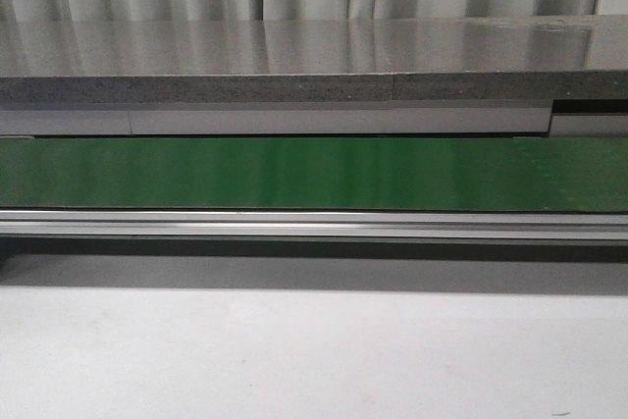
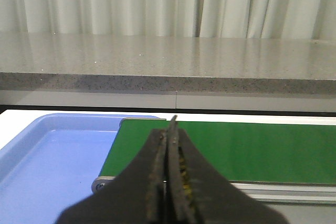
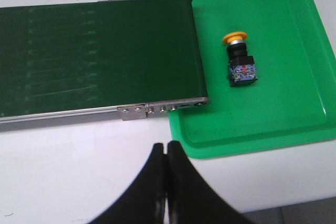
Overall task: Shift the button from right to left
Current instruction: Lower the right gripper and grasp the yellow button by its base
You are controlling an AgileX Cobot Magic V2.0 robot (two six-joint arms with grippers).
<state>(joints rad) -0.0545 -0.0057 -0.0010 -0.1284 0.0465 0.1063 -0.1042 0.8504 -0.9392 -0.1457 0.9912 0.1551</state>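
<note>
Button [image 3: 239,59] lying on its side in the green tray [image 3: 294,124], yellow cap toward the tray's far rim, black body with red and blue marks toward the near rim, just beside the end of the green conveyor belt [image 3: 100,56]. Right claw [image 3: 166,153] clenched and empty, hanging over the white worktop [image 3: 63,166], apart from tray and button. Left claw [image 2: 169,140] clenched too, empty, poised before the belt's other end, blue tray [image 2: 47,166] alongside. Grey counter [image 1: 294,56] and curtains beyond.
</note>
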